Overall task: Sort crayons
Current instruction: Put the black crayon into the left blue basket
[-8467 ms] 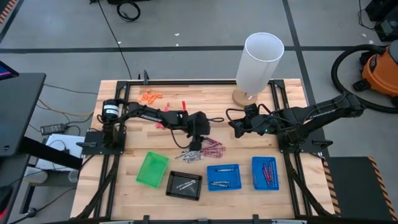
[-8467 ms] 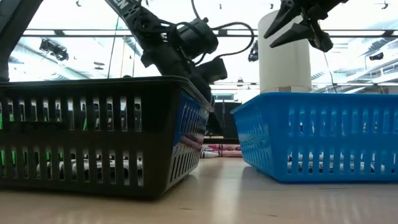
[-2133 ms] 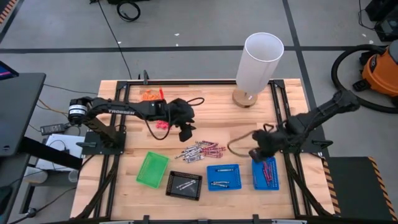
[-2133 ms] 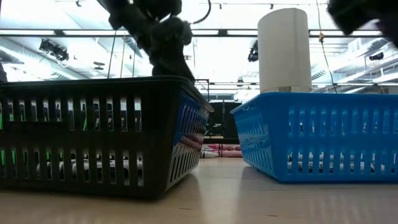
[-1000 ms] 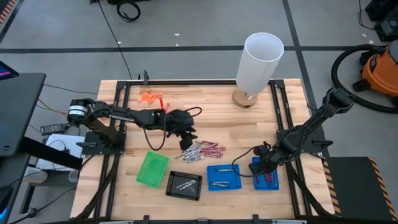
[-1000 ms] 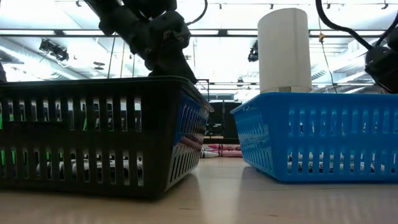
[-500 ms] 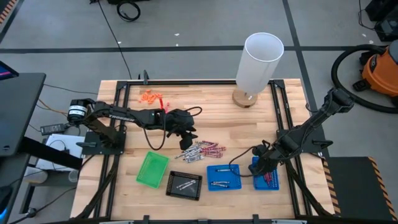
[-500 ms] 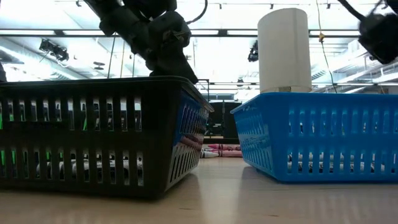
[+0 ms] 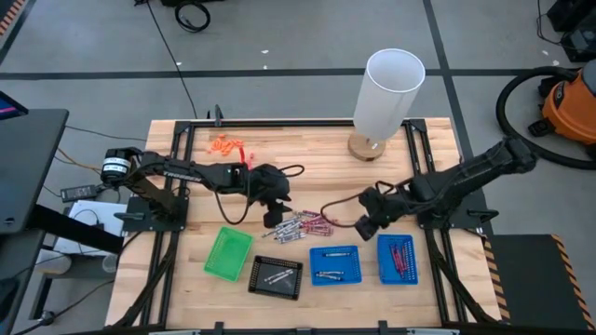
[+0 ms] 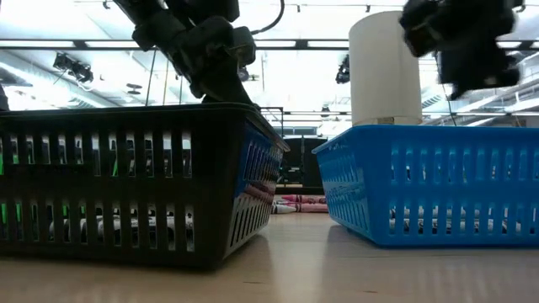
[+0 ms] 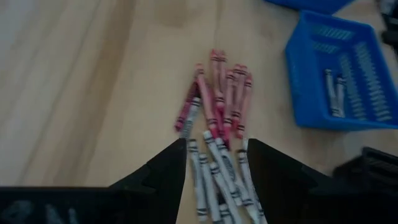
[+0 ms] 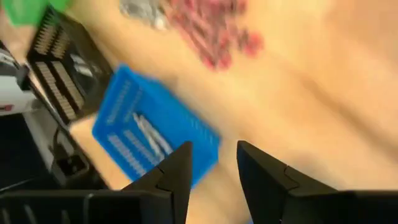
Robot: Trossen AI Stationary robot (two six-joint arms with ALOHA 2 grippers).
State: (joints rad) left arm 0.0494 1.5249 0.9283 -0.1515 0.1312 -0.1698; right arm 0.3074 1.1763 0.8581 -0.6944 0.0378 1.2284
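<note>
On the wooden table (image 9: 307,177) the crayons (image 9: 300,224) lie mostly lengthwise left-right; left gripper (image 9: 276,216) over them, fingers apart; right gripper (image 9: 361,228) nearby, empty, fingers apart.

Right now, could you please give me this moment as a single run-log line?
left gripper: open, over loose pile of maroon and grey-white crayons | right gripper: open, empty, beside pile

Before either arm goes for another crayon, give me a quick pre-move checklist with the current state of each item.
1. Left gripper open, nothing between its fingers: ok.
2. Left gripper over the loose crayon pile: ok.
3. Right gripper empty: ok, fingers apart, nothing between them.
4. Right gripper clear of the right blue tray: ok.
5. Both arms apart above the pile: ok, though close.
6. Green tray contents: none.
</note>
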